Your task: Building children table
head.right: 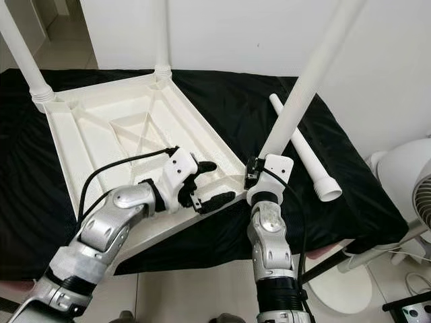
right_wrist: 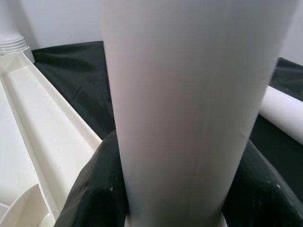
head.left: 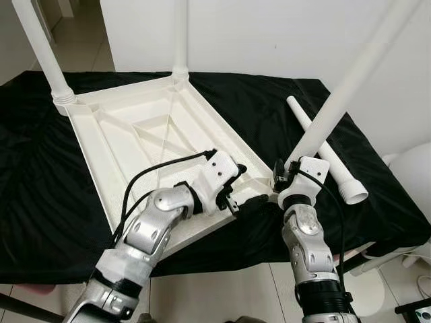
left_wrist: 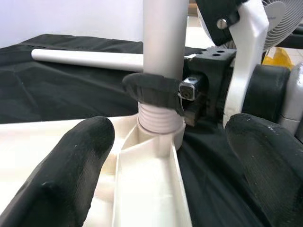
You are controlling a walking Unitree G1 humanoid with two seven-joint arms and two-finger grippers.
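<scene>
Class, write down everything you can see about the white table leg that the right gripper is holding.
The table leg is a long, smooth white tube, plastic by its look, with a ridged threaded end. It stands about upright, its threaded end set in the corner socket of the upturned white tabletop. The right gripper is clamped round it just above the threads. The open left gripper sits beside the socket, not touching it. A loose leg lies behind on the black cloth.

Both arms are silver metal with ribbed black bands near the base. White housings cap each wrist. The left gripper [head.left: 237, 199] and right gripper [left_wrist: 158, 92] have black fingers. Black cables loop along each forearm.
</scene>
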